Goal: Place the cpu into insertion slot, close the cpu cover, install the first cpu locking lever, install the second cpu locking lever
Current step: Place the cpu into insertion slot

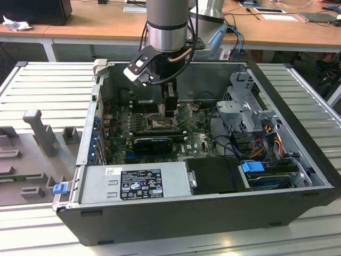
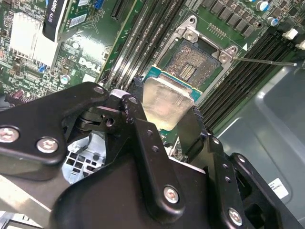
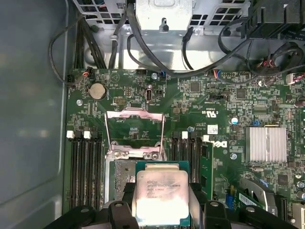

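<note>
Inside the open computer case (image 1: 213,213), over the green motherboard (image 3: 214,95), the black fingers (image 2: 193,131) pinch the cpu (image 3: 162,198) by two opposite edges. The chip sits over the insertion slot (image 2: 190,67), hiding part of its dark contact field; whether it touches is unclear. The cpu cover (image 3: 136,114) is swung open beyond the slot.

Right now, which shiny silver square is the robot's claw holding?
The cpu: smooth, flat, pinched in the gripper. The ribbed silver heatsink sits on the board, untouched.
</note>
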You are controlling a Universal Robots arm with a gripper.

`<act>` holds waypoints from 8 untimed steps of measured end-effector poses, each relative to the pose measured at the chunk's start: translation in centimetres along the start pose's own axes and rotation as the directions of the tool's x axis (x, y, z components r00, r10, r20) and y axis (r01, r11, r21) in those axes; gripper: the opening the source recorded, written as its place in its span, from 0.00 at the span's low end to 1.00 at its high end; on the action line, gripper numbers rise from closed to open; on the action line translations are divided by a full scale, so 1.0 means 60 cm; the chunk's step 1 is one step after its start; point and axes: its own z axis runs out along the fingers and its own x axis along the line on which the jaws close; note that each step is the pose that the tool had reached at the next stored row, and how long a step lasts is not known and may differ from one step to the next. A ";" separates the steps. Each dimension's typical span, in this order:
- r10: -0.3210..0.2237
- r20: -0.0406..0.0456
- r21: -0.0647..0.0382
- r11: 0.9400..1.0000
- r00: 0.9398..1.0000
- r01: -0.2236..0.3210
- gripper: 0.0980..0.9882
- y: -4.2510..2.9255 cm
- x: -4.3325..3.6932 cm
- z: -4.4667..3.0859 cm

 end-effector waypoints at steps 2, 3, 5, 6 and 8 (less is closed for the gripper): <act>0.000 0.000 0.000 1.000 1.000 0.000 0.48 -0.001 0.004 0.006; 0.000 0.000 0.000 1.000 1.000 0.000 0.48 -0.003 0.006 0.014; 0.000 0.000 0.000 1.000 1.000 0.000 0.48 -0.006 0.010 0.022; 0.000 0.000 0.000 1.000 1.000 0.000 0.48 -0.008 0.014 0.023; 0.000 0.000 0.000 1.000 1.000 0.000 0.48 -0.013 0.019 0.027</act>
